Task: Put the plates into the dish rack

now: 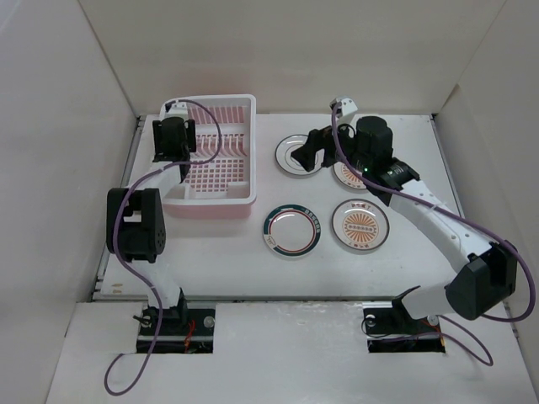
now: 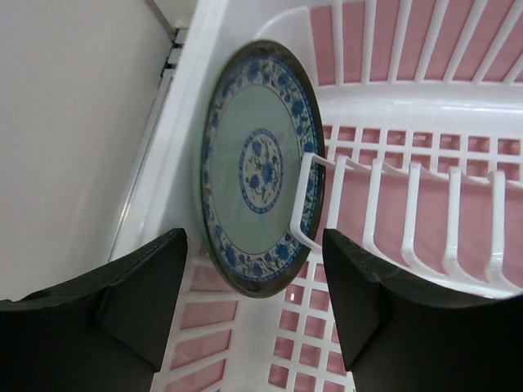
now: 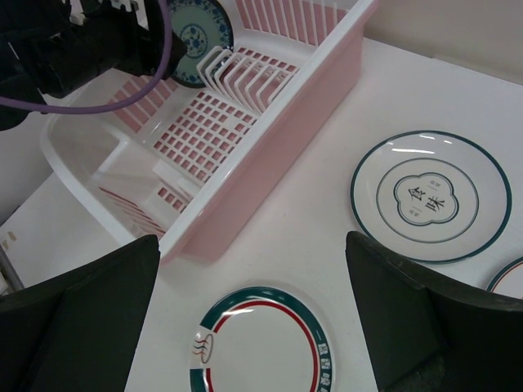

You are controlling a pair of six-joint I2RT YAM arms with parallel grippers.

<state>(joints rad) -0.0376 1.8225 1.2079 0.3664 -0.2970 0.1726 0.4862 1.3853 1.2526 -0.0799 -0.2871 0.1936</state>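
The pink dish rack point(image 1: 221, 172) stands at the back left. A small pale green plate point(image 2: 257, 163) with blue flowers stands on edge in it, between the rack wall and a white tine. My left gripper point(image 2: 253, 302) is open just above that plate, not touching it; it hides the plate in the top view point(image 1: 174, 143). On the table lie the dark-ringed plate point(image 1: 291, 156), the green-rimmed plate point(image 1: 294, 230), one orange sunburst plate point(image 1: 360, 225), and a second point(image 1: 347, 177) partly under my right arm. My right gripper point(image 1: 308, 154) is open and empty above the table point(image 3: 253, 302).
The rack's row of upright tines point(image 3: 237, 73) is otherwise free. White walls point(image 1: 67, 168) close in the table on the left, back and right. The left arm's purple cable point(image 3: 122, 102) hangs over the rack.
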